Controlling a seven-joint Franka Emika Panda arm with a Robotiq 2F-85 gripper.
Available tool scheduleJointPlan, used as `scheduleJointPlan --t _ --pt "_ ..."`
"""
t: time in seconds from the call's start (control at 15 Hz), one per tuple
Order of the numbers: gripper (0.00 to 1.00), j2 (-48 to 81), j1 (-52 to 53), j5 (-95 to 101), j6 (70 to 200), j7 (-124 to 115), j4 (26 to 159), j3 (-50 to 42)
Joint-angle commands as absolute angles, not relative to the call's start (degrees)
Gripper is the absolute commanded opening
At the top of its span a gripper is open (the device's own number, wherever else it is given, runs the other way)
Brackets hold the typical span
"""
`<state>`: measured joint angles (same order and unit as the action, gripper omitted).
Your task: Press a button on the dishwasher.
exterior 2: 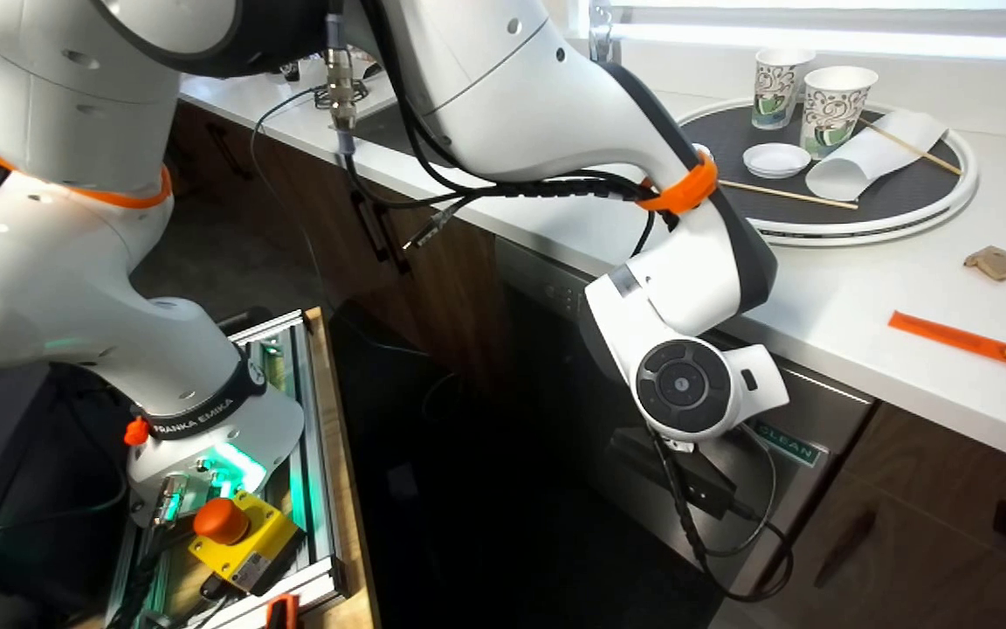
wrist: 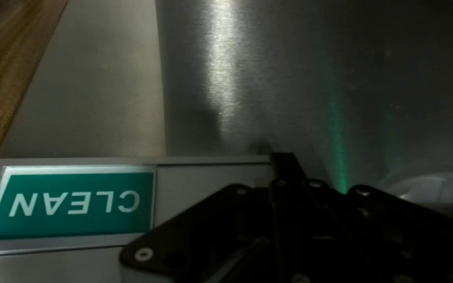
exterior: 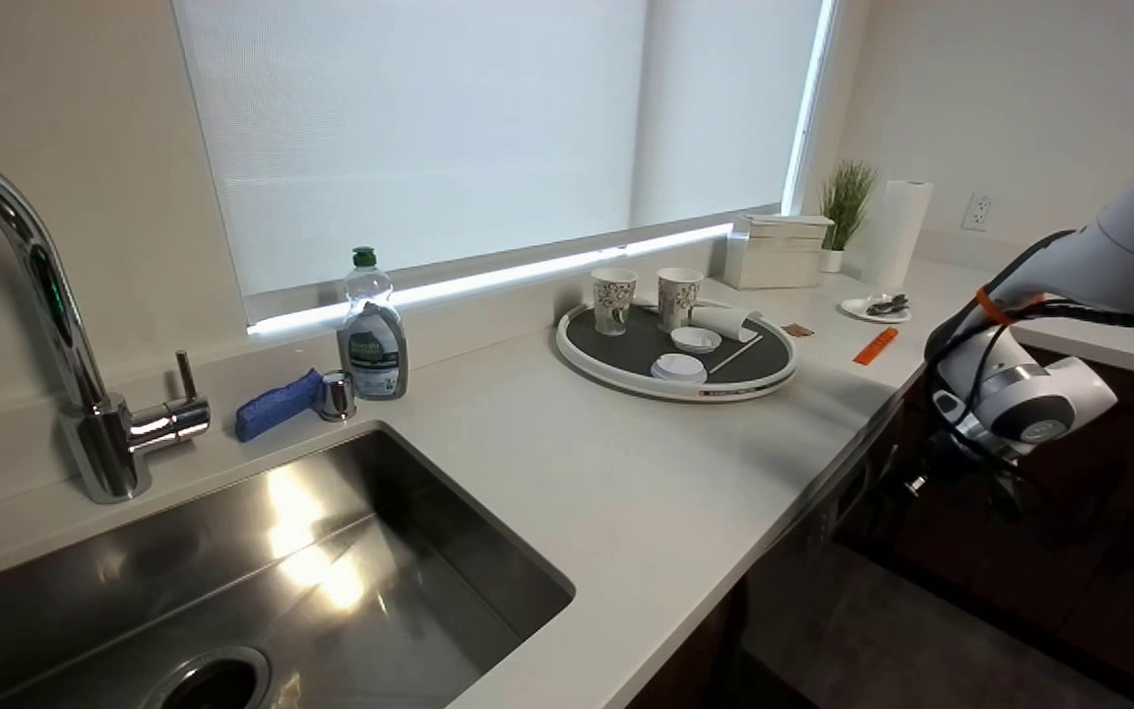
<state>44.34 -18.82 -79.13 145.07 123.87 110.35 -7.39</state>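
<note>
The dishwasher (exterior 2: 804, 397) has a flat steel front under the counter in an exterior view. Small round buttons (exterior 2: 560, 295) show on its upper strip, left of my wrist. In the wrist view its brushed steel front (wrist: 226, 78) fills the background. A green CLEAN sign (wrist: 73, 204) on a grey slide plate is stuck to it, upside down in this view. My gripper (wrist: 287, 157) is shut and empty, its tips at the plate's right end; I cannot tell whether they touch. In an exterior view the gripper (exterior: 907, 478) is dark and blurred, beside the counter edge.
The white countertop (exterior: 488, 473) overhangs the front. On it are a round tray (exterior: 577, 364) with cups and lids, an orange level (exterior 2: 974, 345) and a steel sink (exterior: 449, 551). A loose cable (exterior 2: 765, 594) hangs below my wrist. Wooden cabinets (exterior 2: 913, 507) flank the front.
</note>
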Motion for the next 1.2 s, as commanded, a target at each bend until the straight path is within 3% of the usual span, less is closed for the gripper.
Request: scheduleJointPlan --t 0.0,1.07,1.13 --pt "0.0 42.5 -16.14 -77.87 145.14 121.46 111.8 -7.25" --pt "0.0 36.2 -16.35 -70.48 151.9 109.42 119.89 -11.26" --pt "0.04 35.78 -16.53 -70.64 153.37 108.93 120.46 -11.45"
